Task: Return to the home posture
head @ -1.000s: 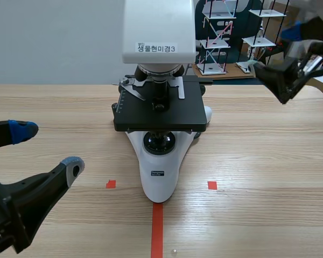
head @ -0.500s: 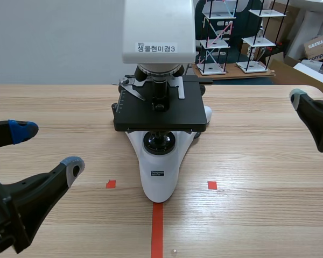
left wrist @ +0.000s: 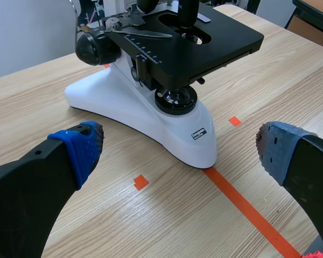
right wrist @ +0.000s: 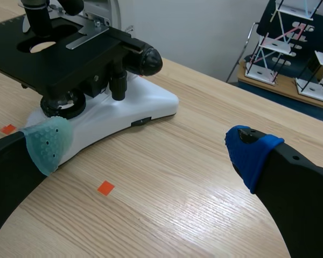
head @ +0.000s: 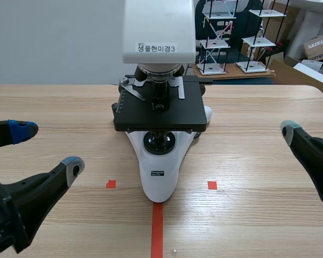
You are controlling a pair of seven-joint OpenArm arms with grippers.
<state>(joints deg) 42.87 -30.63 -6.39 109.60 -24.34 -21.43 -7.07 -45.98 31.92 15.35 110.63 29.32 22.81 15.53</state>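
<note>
A white microscope with a black stage stands in the middle of the wooden table. My left gripper hangs low at the near left, open and holding nothing. In the left wrist view the left gripper has its blue pads wide apart, and the microscope's base lies ahead of them. Only one finger of my right gripper shows, low at the scene's right edge. In the right wrist view the right gripper is open and empty, with the microscope ahead of it and to one side.
Wire-frame model racks and cardboard boxes stand beyond the table's far edge. Bare wood lies on both sides of the microscope.
My right arm has come nearer from the back right to the right edge. The left arm and the microscope have not moved.
</note>
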